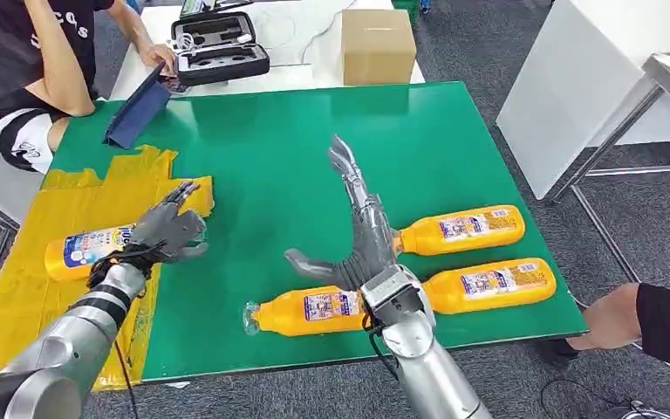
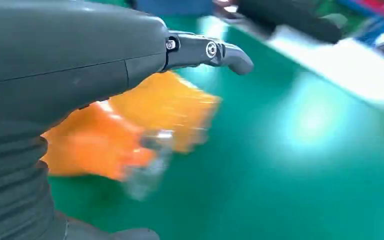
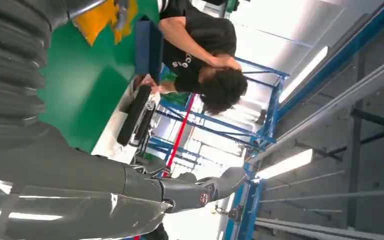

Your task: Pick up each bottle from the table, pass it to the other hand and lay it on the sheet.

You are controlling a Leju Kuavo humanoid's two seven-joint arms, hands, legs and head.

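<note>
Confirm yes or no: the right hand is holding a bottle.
No. In the head view the right hand is raised open over the green table, fingers spread and holding nothing, with three bottles lying on the table around it.

You see four orange bottles (image 1: pixel 475 230) with blue and white labels. The table (image 1: pixel 270 175) is green. The sheet (image 1: pixel 61 262) is yellow. The box (image 1: pixel 378 45) is brown, the case (image 1: pixel 218 48) black, the tablet (image 1: pixel 135 112) blue.

Cardboard box (image 1: pixel 378 45), open black case (image 1: pixel 219 48) on white table (image 1: pixel 297 77); seated person (image 1: pixel 30 70) holding blue tablet (image 1: pixel 138 109).
</note>
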